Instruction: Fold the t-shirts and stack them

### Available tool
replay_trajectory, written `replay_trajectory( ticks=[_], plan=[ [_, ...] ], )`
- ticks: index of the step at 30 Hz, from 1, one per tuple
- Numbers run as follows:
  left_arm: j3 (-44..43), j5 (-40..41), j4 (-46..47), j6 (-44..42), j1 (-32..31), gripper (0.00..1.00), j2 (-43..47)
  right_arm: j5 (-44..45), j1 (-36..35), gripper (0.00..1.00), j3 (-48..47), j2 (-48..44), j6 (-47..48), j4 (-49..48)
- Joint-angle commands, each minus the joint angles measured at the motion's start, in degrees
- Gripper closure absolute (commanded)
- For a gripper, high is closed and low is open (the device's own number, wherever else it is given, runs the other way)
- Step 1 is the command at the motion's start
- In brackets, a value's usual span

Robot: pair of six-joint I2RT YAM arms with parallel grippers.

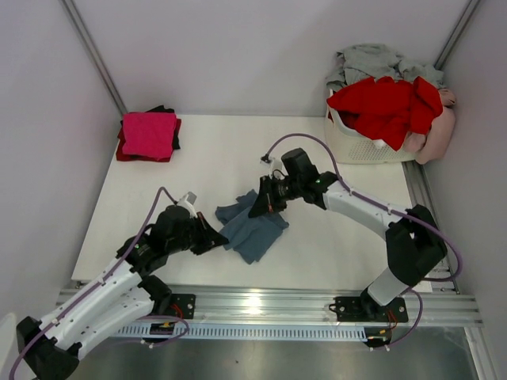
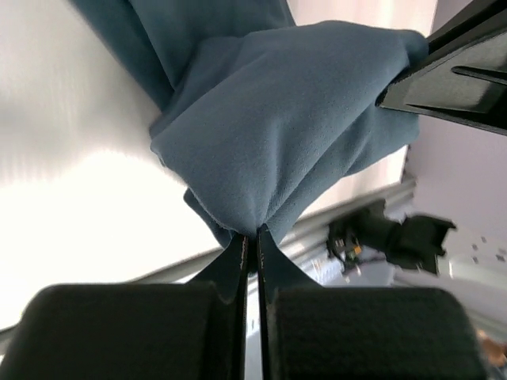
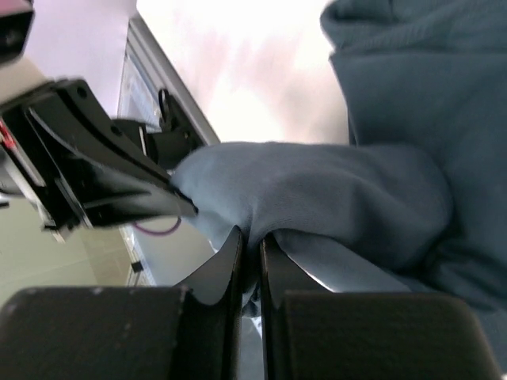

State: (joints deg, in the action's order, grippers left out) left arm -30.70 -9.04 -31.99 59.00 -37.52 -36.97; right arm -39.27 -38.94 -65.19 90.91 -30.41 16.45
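Observation:
A slate blue-grey t-shirt (image 1: 252, 225) hangs bunched from both grippers over the middle of the table. My left gripper (image 1: 215, 237) is shut on its near-left edge; the left wrist view shows the cloth (image 2: 293, 134) pinched at the fingertips (image 2: 252, 234). My right gripper (image 1: 258, 207) is shut on the shirt's far side, and in the right wrist view a fold of the cloth (image 3: 333, 198) runs between the fingertips (image 3: 252, 241). A folded magenta t-shirt (image 1: 148, 133) sits on a black one (image 1: 162, 111) at the far left. Red (image 1: 386, 107), grey (image 1: 372, 59) and pale pink (image 1: 440, 131) t-shirts fill the basket.
The white slatted laundry basket (image 1: 354, 142) stands at the table's far right corner. A metal rail (image 1: 261, 305) runs along the near edge by the arm bases. White walls close in the back and both sides.

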Motion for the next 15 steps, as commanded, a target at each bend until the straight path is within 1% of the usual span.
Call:
replay_trajectory(
  ticks=[1, 4, 7, 11, 13, 15],
  plan=[
    [-3.31, 4.81, 4.91, -2.49, 0.69, 1.00, -2.92, -2.21, 2.28, 1.00, -7.22, 3.03, 1.85, -3.53],
    [-4.02, 7.18, 8.07, -2.23, 1.48, 1.00, -4.51, -2.48, 3.60, 1.00, -10.13, 5.85, 0.71, -5.63],
    [-4.90, 10.51, 10.27, -1.79, 2.36, 1.00, -7.49, -3.18, 4.83, 1.00, -11.97, 8.57, -1.05, -8.53],
    [-7.09, 12.55, 12.56, -0.47, 4.11, 1.00, -12.85, -3.80, 5.98, 1.00, -14.78, 14.10, -2.63, -10.64],
    [-8.14, 13.17, 13.79, 0.76, 4.56, 1.00, -16.37, -4.06, 6.24, 1.00, -16.54, 18.67, -3.42, -11.70],
    [-8.59, 14.13, 14.67, 1.37, 5.17, 1.00, -19.43, -4.59, 6.68, 1.00, -21.01, 24.01, -3.69, -11.27]
  ],
)
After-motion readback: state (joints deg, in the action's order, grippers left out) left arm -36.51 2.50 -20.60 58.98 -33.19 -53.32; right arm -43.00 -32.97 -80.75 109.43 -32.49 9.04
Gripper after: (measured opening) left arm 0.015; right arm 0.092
